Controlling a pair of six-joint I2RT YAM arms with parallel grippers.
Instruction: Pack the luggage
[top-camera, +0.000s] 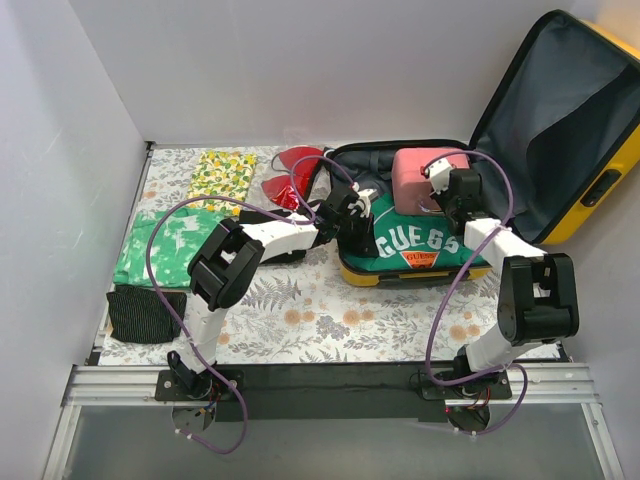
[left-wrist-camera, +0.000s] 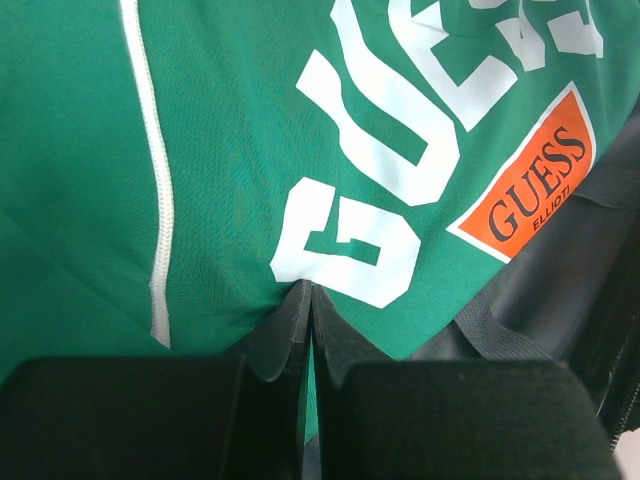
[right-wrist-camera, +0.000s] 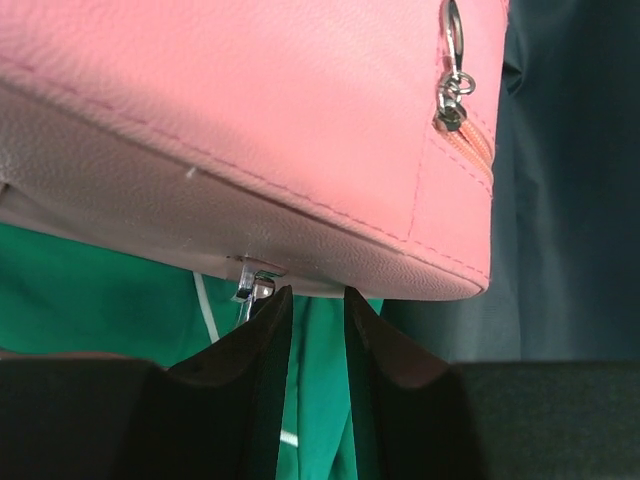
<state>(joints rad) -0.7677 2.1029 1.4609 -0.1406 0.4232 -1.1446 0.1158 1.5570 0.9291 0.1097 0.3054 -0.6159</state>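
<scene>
Back right on the worktop (top-camera: 300, 315), the luggage (top-camera: 560, 110) lies open, lid propped toward the right wall, grey lining showing; a green GUESS shirt (top-camera: 400, 242) fills the base and a small pink case (top-camera: 425, 178) sits on it at the back. Step in hand, as I read it: settling what is already in the base. On the left gripper (left-wrist-camera: 308, 297) the jaws are together, tips at the shirt's hem near the dark rim; whether cloth is nipped between them, cannot tell. On the right gripper (right-wrist-camera: 318, 297) the jaws stand a narrow way apart, green cloth showing through the gap, nothing between, tips just under the pink case's lower edge. Next move likely calls for shifting the pink case, then fetching from the folded garments (top-camera: 165, 245) lying loose at left. Hidden: base floor under the shirt; lid's top corner cut off; red item (top-camera: 290, 170) partly behind the left arm, kind unclear
</scene>
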